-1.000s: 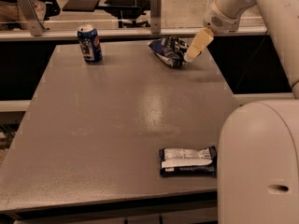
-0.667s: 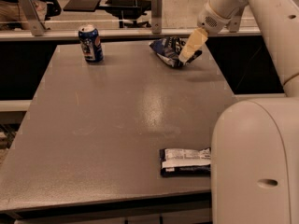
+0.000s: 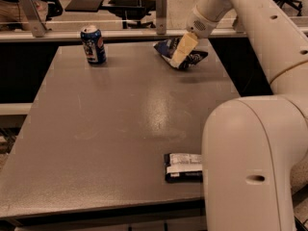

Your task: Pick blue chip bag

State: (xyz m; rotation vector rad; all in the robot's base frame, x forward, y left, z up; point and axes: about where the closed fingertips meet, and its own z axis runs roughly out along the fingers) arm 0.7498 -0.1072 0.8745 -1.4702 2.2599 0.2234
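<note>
The blue chip bag (image 3: 164, 47) is a crumpled dark-blue foil bag with white markings. It lies at the far right of the grey table (image 3: 115, 134). My gripper (image 3: 180, 55) reaches down from the upper right and sits right over the middle of the bag, covering part of it. The bag rests on the table.
A blue soda can (image 3: 93, 44) stands at the far left of the table. A flat dark packet with a white label (image 3: 183, 166) lies near the front edge. My white arm housing (image 3: 250, 167) fills the front right. A rail with metal posts (image 3: 161, 6) runs behind the table.
My gripper has moved left and down, from the bag's right edge to over its middle. The bag, the can and the packet have not moved.
</note>
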